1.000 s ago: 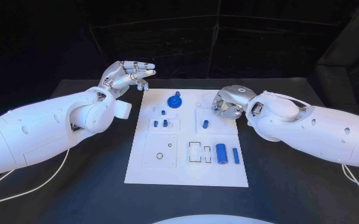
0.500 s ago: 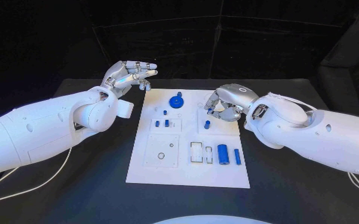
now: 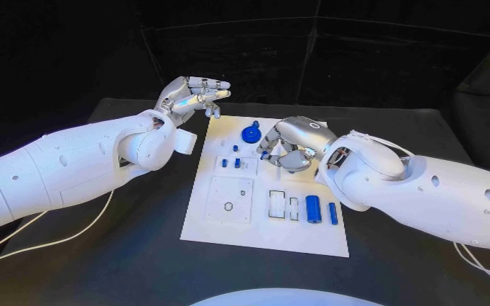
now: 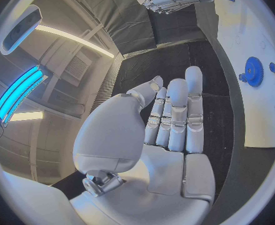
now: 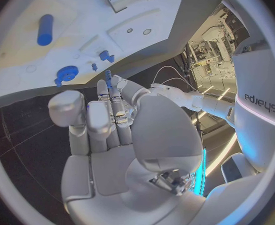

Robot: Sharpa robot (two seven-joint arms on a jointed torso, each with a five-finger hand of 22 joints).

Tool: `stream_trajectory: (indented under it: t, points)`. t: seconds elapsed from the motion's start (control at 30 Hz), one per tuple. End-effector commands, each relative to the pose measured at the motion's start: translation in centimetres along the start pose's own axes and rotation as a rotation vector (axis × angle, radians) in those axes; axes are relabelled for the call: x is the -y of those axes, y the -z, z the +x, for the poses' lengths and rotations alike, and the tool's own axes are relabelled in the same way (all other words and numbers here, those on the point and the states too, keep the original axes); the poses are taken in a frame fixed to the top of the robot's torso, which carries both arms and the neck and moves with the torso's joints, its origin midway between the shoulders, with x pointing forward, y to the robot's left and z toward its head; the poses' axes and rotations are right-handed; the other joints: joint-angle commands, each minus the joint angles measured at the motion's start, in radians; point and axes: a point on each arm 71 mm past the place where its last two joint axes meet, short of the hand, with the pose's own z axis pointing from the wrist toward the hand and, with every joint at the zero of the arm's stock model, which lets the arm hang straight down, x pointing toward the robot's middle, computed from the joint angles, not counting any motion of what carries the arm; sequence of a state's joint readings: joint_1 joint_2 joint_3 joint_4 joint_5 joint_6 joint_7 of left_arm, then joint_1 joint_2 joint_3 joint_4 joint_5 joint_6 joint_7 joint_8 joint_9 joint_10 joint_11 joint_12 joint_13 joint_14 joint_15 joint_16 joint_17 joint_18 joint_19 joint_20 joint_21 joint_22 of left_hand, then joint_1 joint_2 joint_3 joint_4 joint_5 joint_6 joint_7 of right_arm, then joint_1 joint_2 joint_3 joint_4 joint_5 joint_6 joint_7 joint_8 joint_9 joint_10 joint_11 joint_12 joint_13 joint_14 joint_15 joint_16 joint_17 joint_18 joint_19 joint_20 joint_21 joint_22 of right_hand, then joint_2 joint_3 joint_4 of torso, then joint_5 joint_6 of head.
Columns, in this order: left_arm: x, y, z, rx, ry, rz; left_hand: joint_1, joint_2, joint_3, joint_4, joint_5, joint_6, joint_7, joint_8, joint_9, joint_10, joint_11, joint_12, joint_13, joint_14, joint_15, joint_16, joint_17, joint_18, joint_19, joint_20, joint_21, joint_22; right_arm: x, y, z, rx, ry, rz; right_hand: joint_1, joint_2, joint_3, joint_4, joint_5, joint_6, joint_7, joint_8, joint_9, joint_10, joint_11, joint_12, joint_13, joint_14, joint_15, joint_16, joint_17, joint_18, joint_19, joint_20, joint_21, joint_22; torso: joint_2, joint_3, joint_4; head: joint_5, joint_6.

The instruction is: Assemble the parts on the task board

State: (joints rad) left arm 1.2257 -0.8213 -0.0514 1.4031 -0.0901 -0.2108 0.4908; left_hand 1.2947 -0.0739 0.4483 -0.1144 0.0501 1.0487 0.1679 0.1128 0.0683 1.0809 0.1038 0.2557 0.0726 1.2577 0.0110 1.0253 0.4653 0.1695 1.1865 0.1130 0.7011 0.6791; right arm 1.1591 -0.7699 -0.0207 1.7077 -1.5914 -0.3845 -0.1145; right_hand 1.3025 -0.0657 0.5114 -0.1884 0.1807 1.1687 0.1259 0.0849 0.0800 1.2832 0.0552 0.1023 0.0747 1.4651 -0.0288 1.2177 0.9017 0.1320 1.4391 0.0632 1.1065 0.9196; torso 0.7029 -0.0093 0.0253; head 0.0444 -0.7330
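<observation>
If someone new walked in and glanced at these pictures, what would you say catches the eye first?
Probably the white task board in the middle of the black table, dotted with small blue parts such as the blue gear near its far edge. Next, the right hand hovering well above the board's middle, fingers curled, while the left hand is raised beyond the board's far left corner, holding nothing.

right hand well above task board middle, near board end holds blue cylinders
</observation>
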Motion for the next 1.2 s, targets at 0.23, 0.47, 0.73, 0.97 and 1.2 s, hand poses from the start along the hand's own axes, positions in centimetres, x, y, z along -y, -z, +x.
stream_trajectory:
  t: [0.23,0.47,0.73,0.97,1.2]
  points:
    - [0.1,-0.3,0.7,-0.023,0.016,0.009,-0.008,0.0,-0.008,0.001,-0.001,-0.002,0.008,0.001,-0.001,-0.007,-0.001,0.005,-0.001,-0.006,0.003,-0.003,-0.002,0.012,-0.007,-0.001,-0.005,-0.001,-1.5,-1.0,4.2,-0.086,-0.054,-0.055,0.003,-0.006,0.009,0.003,0.006,0.0,0.006,-0.007,-0.002,0.002,0.0,-0.008,0.0,0.018,-0.005,0.007,-0.001,-0.012,-0.009,0.0,0.008,0.0,0.001,0.0003,-0.0007,0.034,-0.017]
    - [0.1,-0.4,1.1,-0.031,0.02,0.01,-0.008,0.0,-0.008,0.001,-0.001,-0.002,0.008,0.001,-0.001,-0.007,-0.001,0.005,-0.001,-0.006,0.003,-0.003,-0.002,0.012,-0.007,-0.001,-0.005,-0.001,-1.8,-1.5,5.9,-0.13,-0.067,-0.061,0.001,-0.006,0.01,0.004,0.005,-0.002,0.007,-0.009,-0.003,0.0,0.001,-0.01,0.0,0.018,-0.004,0.008,-0.001,-0.012,-0.011,0.001,0.01,0.001,-0.001,-0.0001,-0.0016,0.05,-0.028]
    - [0.1,-0.6,1.4,-0.037,0.023,0.01,-0.01,0.001,-0.012,0.002,-0.001,-0.002,0.009,0.002,0.0,-0.008,0.0,0.007,-0.001,-0.007,0.004,-0.003,-0.003,0.012,-0.008,0.0,-0.006,-0.002,-2.1,-1.7,7.3,-0.163,-0.069,-0.065,0.002,-0.005,0.012,0.005,0.005,-0.004,0.007,-0.01,-0.003,-0.001,0.001,-0.012,-0.001,0.018,-0.004,0.01,0.0,-0.012,-0.012,0.001,0.011,0.002,0.0,0.002,-0.0012,0.059,-0.033]
    - [0.1,-0.6,1.5,-0.041,0.025,0.008,-0.011,0.001,-0.013,0.003,-0.001,-0.002,0.009,0.002,0.0,-0.009,0.001,0.007,-0.001,-0.007,0.005,-0.003,-0.003,0.012,-0.008,0.001,-0.006,-0.003,-2.3,-1.7,8.1,-0.193,-0.073,-0.066,0.002,-0.005,0.013,0.005,0.003,-0.005,0.008,-0.011,-0.004,-0.002,0.002,-0.013,-0.001,0.017,-0.003,0.01,-0.001,-0.012,-0.014,0.002,0.011,0.002,0.0,0.0022,-0.0017,0.065,-0.039]
    - [0.1,-0.6,1.6,-0.044,0.026,0.009,-0.011,0.001,-0.015,0.003,-0.001,-0.003,0.01,0.002,0.0,-0.01,0.001,0.008,-0.001,-0.007,0.005,-0.003,-0.004,0.012,-0.008,0.001,-0.007,-0.003,-2.4,-1.8,8.4,-0.207,-0.073,-0.064,0.001,-0.006,0.013,0.005,0.002,-0.005,0.008,-0.012,-0.004,-0.002,0.002,-0.013,-0.001,0.017,-0.003,0.011,-0.001,-0.012,-0.014,0.002,0.012,0.002,-0.001,0.0022,-0.0017,0.068,-0.043]
